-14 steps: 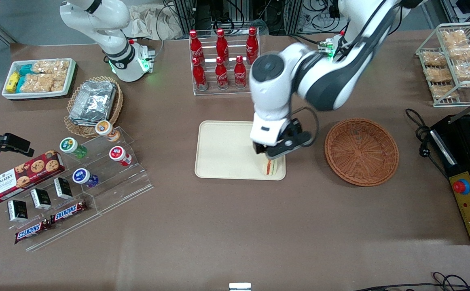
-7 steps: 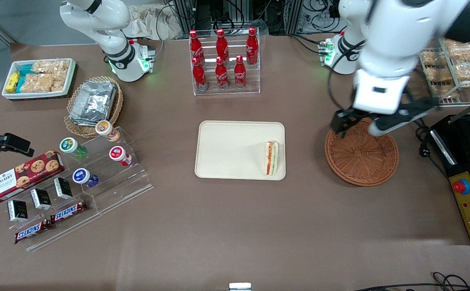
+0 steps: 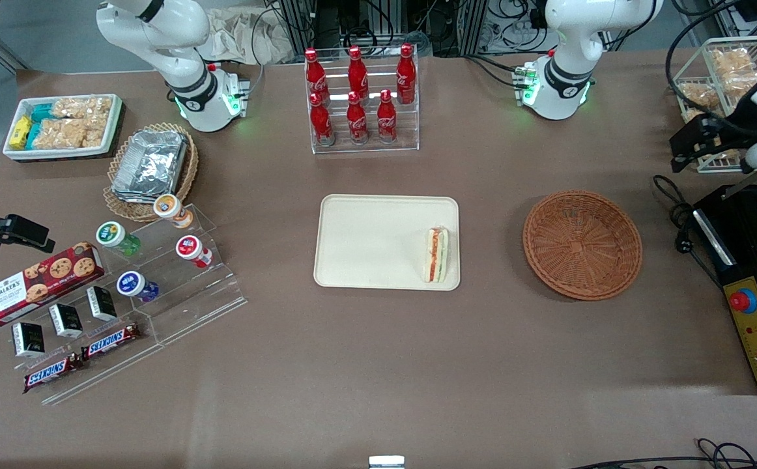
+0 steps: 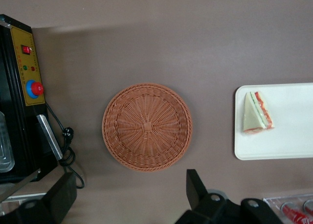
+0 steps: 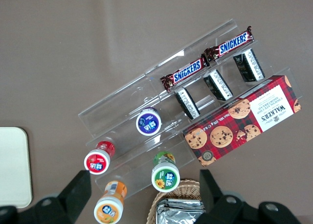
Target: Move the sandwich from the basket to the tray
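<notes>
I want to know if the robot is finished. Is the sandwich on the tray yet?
Yes. The sandwich lies on the tray, near the edge closest to the basket, which holds nothing. The gripper is open, carries nothing, and sits toward the working arm's end of the table. Nothing looks left to do.

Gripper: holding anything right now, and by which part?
Nothing. The gripper is open and empty, up near the working arm's end of the table; the sandwich lies on the tray.

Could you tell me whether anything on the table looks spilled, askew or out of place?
Nothing stands out. The sandwich lies intact on the tray, close to its rim nearest the basket, which holds nothing. The left gripper hangs open, high at the working arm's end of the table.
</notes>
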Tool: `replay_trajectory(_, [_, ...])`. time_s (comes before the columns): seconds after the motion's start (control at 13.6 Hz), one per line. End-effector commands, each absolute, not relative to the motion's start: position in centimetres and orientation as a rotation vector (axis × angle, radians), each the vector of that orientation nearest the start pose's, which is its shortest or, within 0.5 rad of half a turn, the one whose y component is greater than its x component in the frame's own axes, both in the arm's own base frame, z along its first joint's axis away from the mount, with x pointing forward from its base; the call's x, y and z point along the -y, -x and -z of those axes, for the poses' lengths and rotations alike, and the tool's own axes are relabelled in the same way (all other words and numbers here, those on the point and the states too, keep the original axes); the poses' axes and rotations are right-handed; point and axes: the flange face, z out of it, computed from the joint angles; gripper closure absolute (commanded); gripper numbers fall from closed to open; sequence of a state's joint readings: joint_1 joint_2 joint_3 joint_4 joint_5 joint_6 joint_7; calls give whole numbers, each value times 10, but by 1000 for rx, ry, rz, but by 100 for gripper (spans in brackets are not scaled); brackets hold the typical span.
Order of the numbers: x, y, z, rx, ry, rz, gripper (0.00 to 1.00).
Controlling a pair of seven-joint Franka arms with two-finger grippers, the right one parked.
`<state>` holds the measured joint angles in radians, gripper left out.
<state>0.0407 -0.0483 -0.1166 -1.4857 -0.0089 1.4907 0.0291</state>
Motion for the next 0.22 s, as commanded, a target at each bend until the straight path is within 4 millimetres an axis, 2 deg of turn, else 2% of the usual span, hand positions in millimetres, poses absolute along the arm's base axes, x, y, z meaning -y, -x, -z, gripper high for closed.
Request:
replay_trajectory(0.0, [53, -519, -679, -238, 3136, 120, 0])
replay_trajectory(0.15, [51, -520, -672, -210, 3114, 108, 0])
